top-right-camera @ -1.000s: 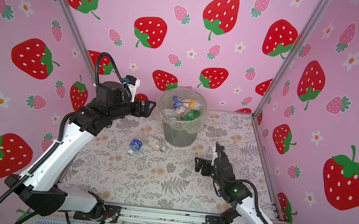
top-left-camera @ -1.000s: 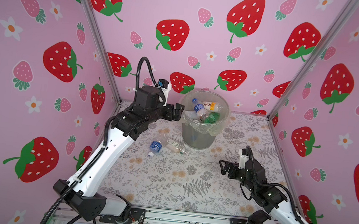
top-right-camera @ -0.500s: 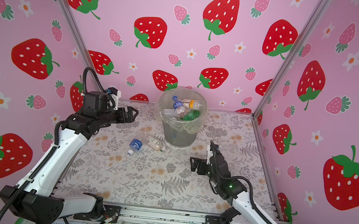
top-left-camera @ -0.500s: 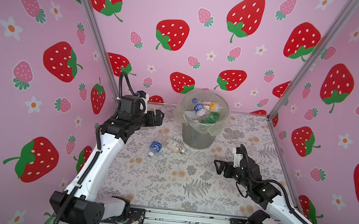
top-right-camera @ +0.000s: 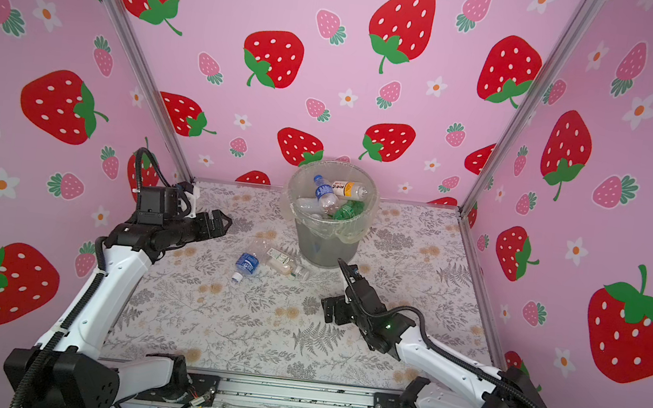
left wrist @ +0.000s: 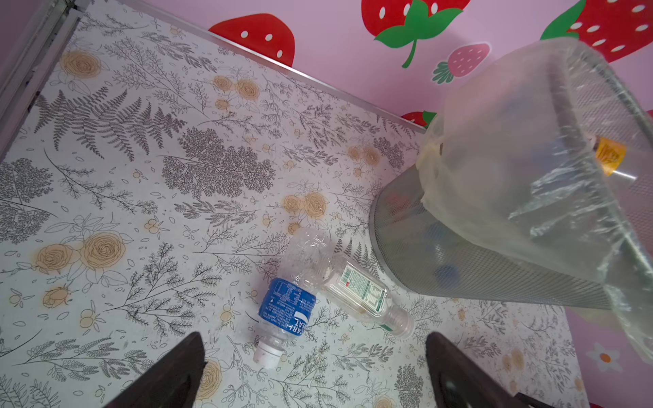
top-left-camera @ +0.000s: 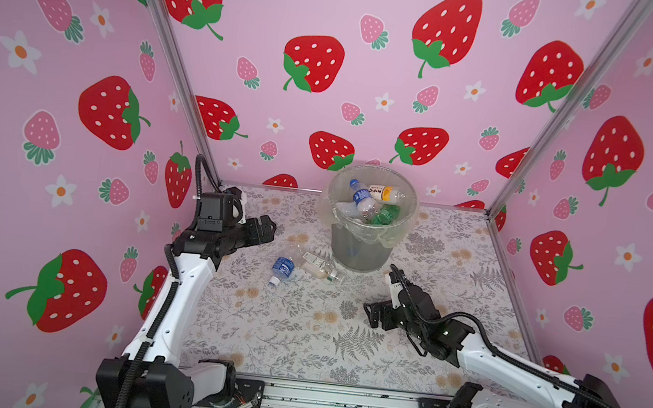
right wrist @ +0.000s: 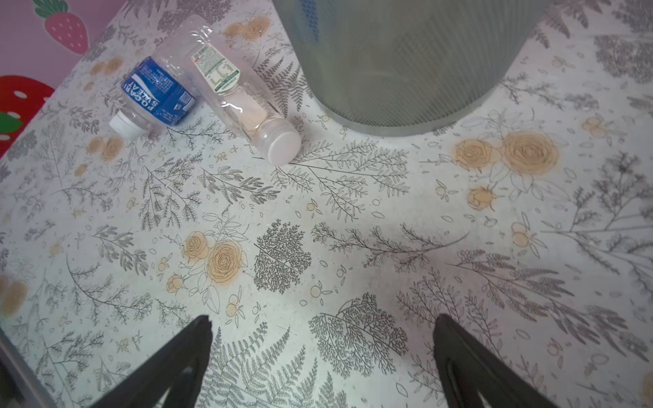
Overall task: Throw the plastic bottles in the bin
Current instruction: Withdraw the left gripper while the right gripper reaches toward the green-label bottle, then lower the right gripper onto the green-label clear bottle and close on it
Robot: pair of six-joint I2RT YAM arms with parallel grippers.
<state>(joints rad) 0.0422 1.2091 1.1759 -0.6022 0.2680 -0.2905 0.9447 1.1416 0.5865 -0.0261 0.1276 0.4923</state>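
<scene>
A blue-labelled bottle (top-left-camera: pixel 283 269) lay touching a clear bottle (top-left-camera: pixel 320 266), both just beside the bin (top-left-camera: pixel 356 254), at its left front. More bottles (top-left-camera: pixel 371 201) filled the bin. The left gripper (top-left-camera: pixel 269 230), a second earlier up at the bin's rim, had drawn back to the bin's left, jaws wide and empty, so a drop seemed finished. The right gripper (top-left-camera: pixel 373 315), equally wide and empty, had edged closer in front of the bin. Only the right wrist view showed the clear bottle's white cap (right wrist: pixel 284 145); the top views looked best into the bin.
</scene>
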